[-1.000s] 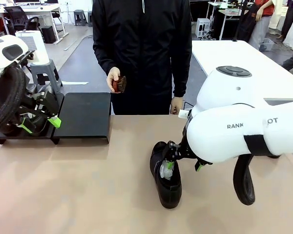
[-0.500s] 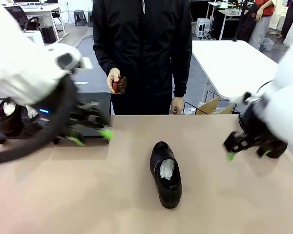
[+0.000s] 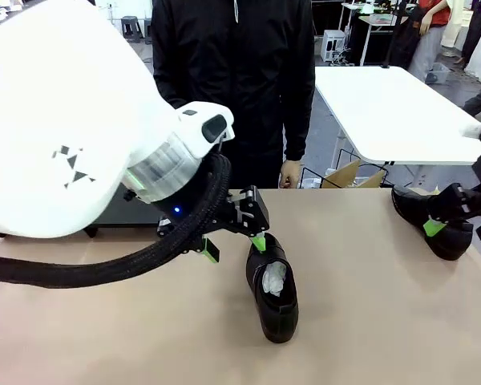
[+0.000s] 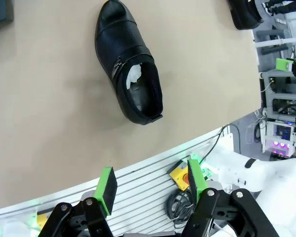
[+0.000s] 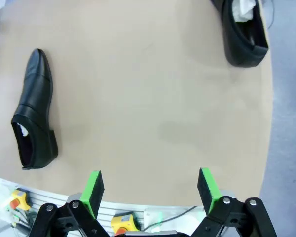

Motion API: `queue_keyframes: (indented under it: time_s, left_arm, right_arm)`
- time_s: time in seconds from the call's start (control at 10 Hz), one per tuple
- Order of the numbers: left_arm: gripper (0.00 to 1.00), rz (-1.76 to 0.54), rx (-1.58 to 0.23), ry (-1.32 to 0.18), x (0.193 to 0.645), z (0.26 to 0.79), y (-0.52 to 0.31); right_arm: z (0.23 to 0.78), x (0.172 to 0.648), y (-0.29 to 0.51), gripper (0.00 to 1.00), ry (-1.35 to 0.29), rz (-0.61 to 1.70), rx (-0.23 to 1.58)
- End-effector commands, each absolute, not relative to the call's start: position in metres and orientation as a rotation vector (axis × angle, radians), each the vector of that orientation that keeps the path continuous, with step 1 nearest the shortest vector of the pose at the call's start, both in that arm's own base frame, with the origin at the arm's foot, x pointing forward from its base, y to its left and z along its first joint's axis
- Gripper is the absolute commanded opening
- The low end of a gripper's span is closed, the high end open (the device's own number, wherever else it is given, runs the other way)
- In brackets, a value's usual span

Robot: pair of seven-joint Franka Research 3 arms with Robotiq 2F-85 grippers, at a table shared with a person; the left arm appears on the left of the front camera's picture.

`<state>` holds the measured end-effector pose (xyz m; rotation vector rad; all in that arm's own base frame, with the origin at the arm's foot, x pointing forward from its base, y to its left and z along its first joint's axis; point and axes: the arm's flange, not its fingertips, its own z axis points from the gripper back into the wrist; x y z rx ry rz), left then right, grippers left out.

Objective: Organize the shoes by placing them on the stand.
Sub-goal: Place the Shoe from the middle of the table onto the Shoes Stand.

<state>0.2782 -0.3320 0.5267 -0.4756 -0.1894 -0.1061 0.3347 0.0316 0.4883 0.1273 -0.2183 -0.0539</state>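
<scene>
One glossy black shoe (image 3: 272,290) with white paper inside lies at the table's middle, toe toward the far side. My left gripper (image 3: 235,247) hovers at its heel end, open; the left wrist view shows the shoe (image 4: 130,64) well beyond the gripper (image 4: 151,182), whose fingers are empty. A second shoe (image 3: 423,212) lies at the right edge. My right gripper (image 3: 460,228) is open beside its heel; in the right wrist view this shoe (image 5: 241,29) sits far off the gripper (image 5: 150,188) and the middle shoe (image 5: 34,108) lies at the left. The stand (image 3: 116,215) is mostly hidden behind my left arm.
A person in a black jacket (image 3: 232,80) stands at the far side of the table, one hand (image 3: 289,172) at the table edge. A white table (image 3: 385,104) and a cardboard box (image 3: 345,174) stand behind on the right. Bare tabletop lies between the two shoes.
My left arm swung from the stand at the left across to the middle shoe. My right arm pulled away from that shoe to the shoe at the right edge.
</scene>
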Motion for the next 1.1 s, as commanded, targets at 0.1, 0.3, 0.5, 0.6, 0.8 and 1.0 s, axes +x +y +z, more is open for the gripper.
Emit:
queue_keyframes:
  time_s: [0.1,0.3,0.5,0.6,0.8,1.0]
  left_arm:
    - [0.76,-0.054,-0.436,-0.261,0.282,0.512,-0.393]
    - [0.76,-0.078,-0.375,-0.212,0.299,0.484,-0.439]
    - [0.76,-0.115,-0.291,-0.196,0.308,0.460,-0.467]
    - [0.76,-0.124,-0.231,-0.192,0.310,0.445,-0.479]
    - [0.76,-0.153,-0.183,-0.201,0.314,0.424,-0.495]
    - [0.76,-0.171,-0.208,-0.186,0.318,0.413,-0.507]
  right_arm:
    - [0.484,0.336,0.046,1.00,-0.206,-0.030,0.113]
    - [0.484,0.336,0.046,1.00,-0.206,-0.030,0.113]
    - [0.484,0.336,0.046,1.00,-0.206,-0.030,0.113]
    - [0.484,0.336,0.046,1.00,-0.206,-0.030,0.113]
    - [0.484,0.336,0.046,1.00,-0.206,-0.030,0.113]
    - [0.484,0.336,0.046,1.00,-0.206,-0.030,0.113]
